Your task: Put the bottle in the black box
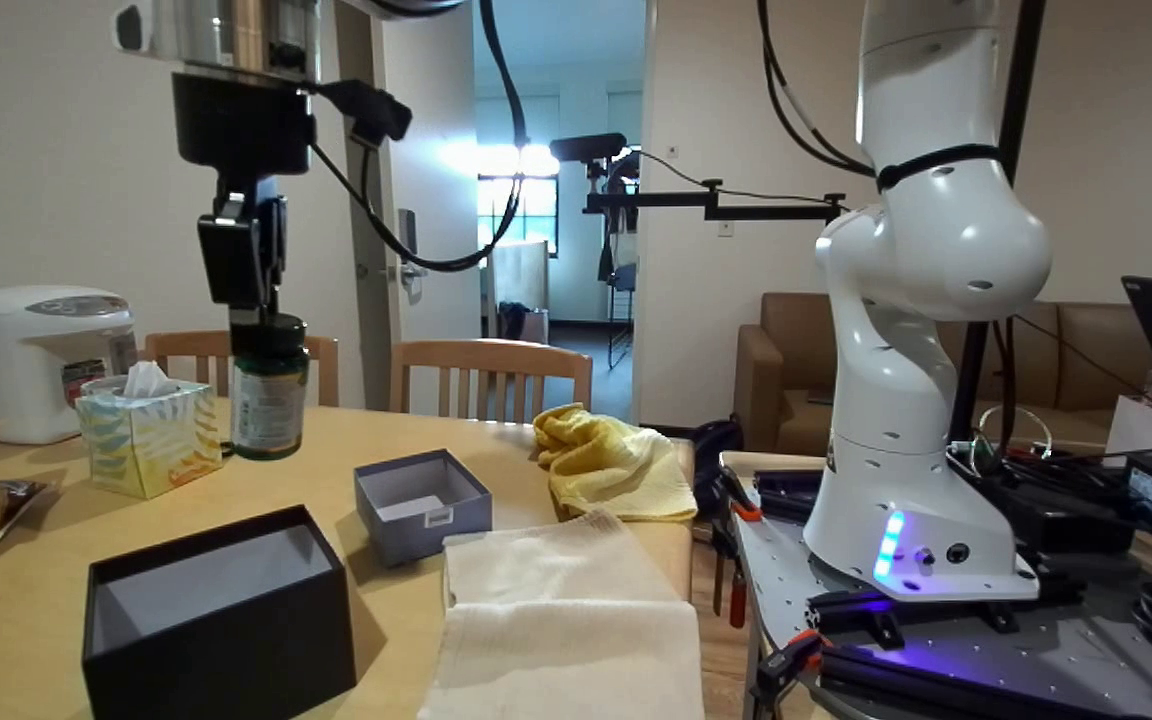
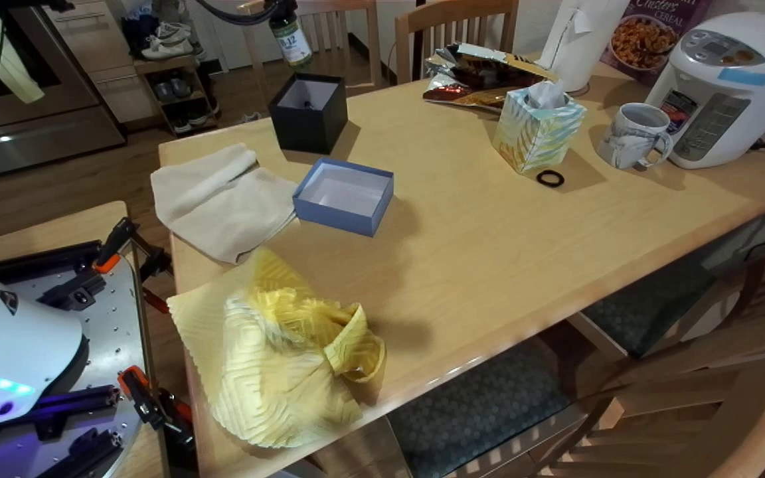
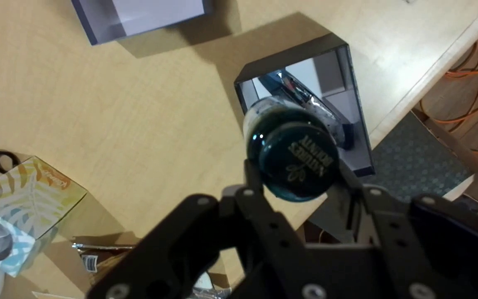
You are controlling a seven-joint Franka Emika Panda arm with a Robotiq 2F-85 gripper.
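The small dark green bottle (image 1: pixel 269 405) hangs roughly upright in the air above the black box (image 1: pixel 226 635), clear of its rim; in the wrist view it hides part of the box's opening, and whether it is squarely over that opening I cannot tell. The gripper (image 3: pixel 297 171) pinches it by the dark cap, which reads "Nature's Bounty", with one finger on either side. A pale label wraps the bottle's body. Inside the black box lies a shiny see-through packet (image 3: pixel 305 97), its contents hard to make out. The smaller blue-grey box (image 2: pixel 335 216) stands near the black box, apart from it, with a folded beige cloth (image 2: pixel 223 206) just beside. A crumpled yellow cloth (image 2: pixel 289 372) lies by the edge of the wooden table (image 2: pixel 482 245). Farther along stands a leaf-patterned tissue box (image 2: pixel 532 139), a dark ring (image 2: pixel 540 174) next to it. Beyond are a patterned mug (image 2: pixel 621 143), a white hot-water dispenser (image 2: pixel 711 106), a foil bag (image 2: pixel 482 79), a paper towel roll (image 2: pixel 578 50) and a purple cereal box (image 2: pixel 648 43).
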